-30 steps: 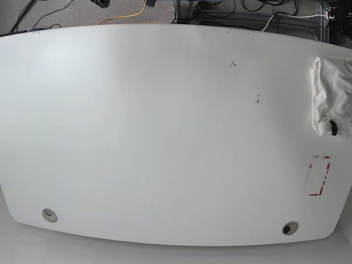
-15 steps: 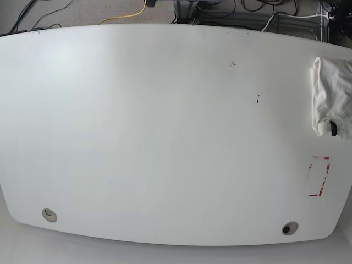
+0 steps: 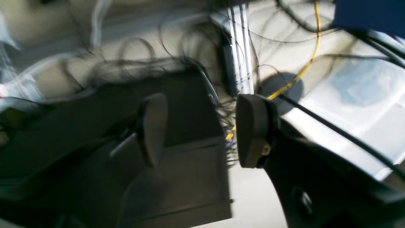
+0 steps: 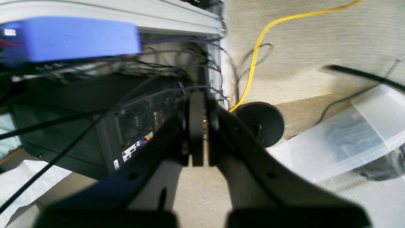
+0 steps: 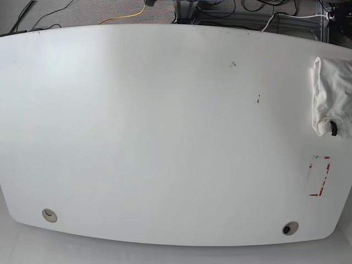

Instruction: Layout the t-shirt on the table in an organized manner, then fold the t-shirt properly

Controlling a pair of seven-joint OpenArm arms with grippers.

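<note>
Both arms off bench (image 5: 165,137); left end effector (image 3: 202,129) apart, right end effector (image 4: 197,133) together. Shirt (image 5: 333,99) bunched at 3 o'clock edge; a bad grab could drag it off.

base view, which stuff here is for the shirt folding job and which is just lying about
For the job:
- t-shirt, bunched at the table's right edge
- table

Just lying about:
- yellow cable on the floor behind the table
- black cables and metal frame at the back
- red rectangle mark
</note>
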